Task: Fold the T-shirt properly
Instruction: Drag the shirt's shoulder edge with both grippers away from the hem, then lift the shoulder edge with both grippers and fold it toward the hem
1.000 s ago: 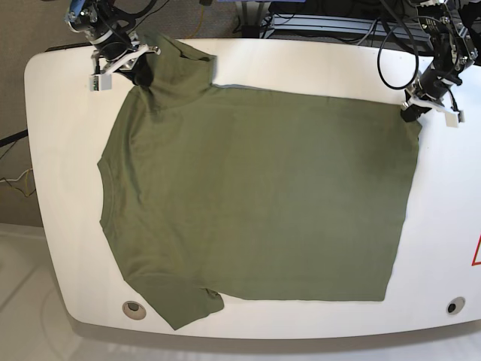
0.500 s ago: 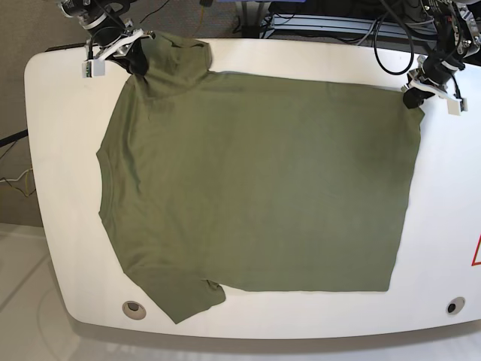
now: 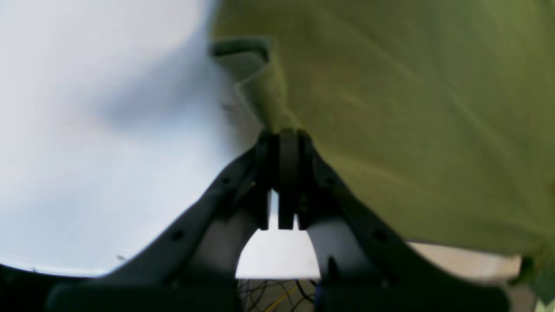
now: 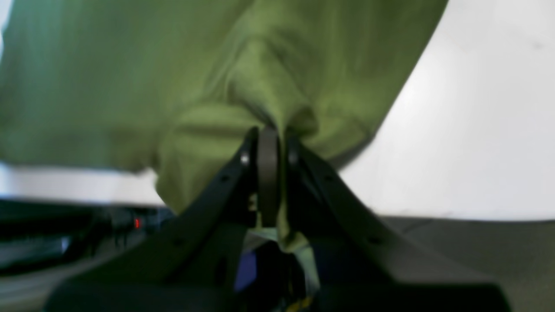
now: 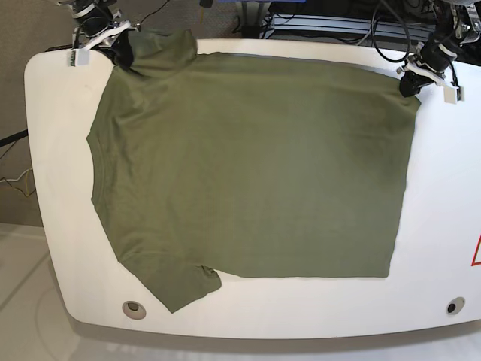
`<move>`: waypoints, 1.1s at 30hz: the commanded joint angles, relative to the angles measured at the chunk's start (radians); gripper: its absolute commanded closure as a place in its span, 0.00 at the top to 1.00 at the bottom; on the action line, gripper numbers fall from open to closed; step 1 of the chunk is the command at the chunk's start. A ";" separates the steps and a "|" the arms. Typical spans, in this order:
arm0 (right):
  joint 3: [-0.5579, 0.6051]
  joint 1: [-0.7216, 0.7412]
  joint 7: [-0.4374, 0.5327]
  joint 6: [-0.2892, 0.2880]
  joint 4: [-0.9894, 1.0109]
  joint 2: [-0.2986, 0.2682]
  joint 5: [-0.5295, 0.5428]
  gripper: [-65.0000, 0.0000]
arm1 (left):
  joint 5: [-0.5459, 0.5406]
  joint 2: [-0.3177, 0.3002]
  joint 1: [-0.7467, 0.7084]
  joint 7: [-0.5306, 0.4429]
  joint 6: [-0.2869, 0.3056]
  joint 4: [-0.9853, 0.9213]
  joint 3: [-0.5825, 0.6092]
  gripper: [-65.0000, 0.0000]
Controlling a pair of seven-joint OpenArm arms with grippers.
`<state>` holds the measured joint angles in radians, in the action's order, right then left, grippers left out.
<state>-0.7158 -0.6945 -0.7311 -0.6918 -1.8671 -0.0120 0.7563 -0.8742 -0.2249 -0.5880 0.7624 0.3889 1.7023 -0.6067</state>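
Note:
The olive-green T-shirt (image 5: 255, 165) is spread over the white table (image 5: 443, 210) with its far side lifted off it, neck to the left, hem to the right. My right gripper (image 5: 124, 53) is at the far left corner, shut on the bunched far sleeve (image 4: 260, 86). My left gripper (image 5: 407, 84) is at the far right, shut on the shirt's far hem corner (image 3: 277, 117). In the left wrist view the left gripper (image 3: 282, 138) pinches a fold of cloth; in the right wrist view the right gripper (image 4: 269, 134) does the same. The near sleeve (image 5: 184, 289) lies by the front edge.
Cables and a dark rack (image 5: 331, 22) run behind the table's far edge. Two round holes sit in the tabletop near the front, one at the left (image 5: 134, 308) and one at the right (image 5: 452, 307). A red mark (image 5: 476, 252) shows at the right edge.
Both grippers have pulled the shirt's far edge toward the back of the table. The whole shirt slid back with them, and its far edge is now held up in the air over the table.

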 commanded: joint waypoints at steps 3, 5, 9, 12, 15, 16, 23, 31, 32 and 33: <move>-0.024 -0.006 0.017 -0.006 -0.013 -0.009 0.033 0.00 | -0.013 -0.009 -0.017 -0.028 0.022 0.037 -0.009 0.00; -0.024 0.009 0.014 -0.006 -0.014 -0.011 0.028 0.00 | -0.012 -0.008 -0.003 -0.035 0.015 0.038 -0.009 0.00; -0.017 0.053 0.004 -0.006 -0.017 -0.017 0.019 0.00 | -0.007 -0.007 0.029 -0.043 -0.011 0.039 -0.008 0.00; -0.012 0.092 -0.008 -0.006 -0.017 -0.025 0.012 0.00 | -0.004 -0.007 0.050 -0.047 -0.034 0.045 -0.006 0.00; -0.006 0.137 -0.028 -0.006 -0.013 -0.037 0.008 0.00 | -0.001 -0.006 0.081 -0.047 -0.051 0.055 -0.005 0.00; -0.005 0.152 -0.035 -0.006 -0.011 -0.041 0.006 0.00 | 0.000 -0.005 0.092 -0.046 -0.056 0.058 -0.004 0.00; -0.005 0.239 -0.083 -0.006 -0.001 -0.070 0.010 0.11 | 0.000 -0.002 0.173 -0.030 -0.089 0.055 -0.008 0.00; -0.010 0.255 -0.049 -0.006 -0.014 -0.077 -0.008 0.05 | 0.001 0.006 0.181 -0.038 -0.057 0.028 -0.009 0.00; -0.009 0.255 -0.047 -0.006 -0.018 -0.076 -0.012 0.04 | 0.001 0.007 0.183 -0.038 -0.055 0.025 -0.011 0.00; -0.009 0.259 -0.046 -0.006 -0.017 -0.074 -0.016 0.04 | 0.001 0.008 0.188 -0.036 -0.053 0.022 -0.011 0.00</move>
<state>-0.7193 -0.4366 -0.8047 -0.6918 -1.8595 -0.0795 0.7319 -0.8562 -0.2054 -0.4107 0.7456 0.3222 1.7153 -0.6075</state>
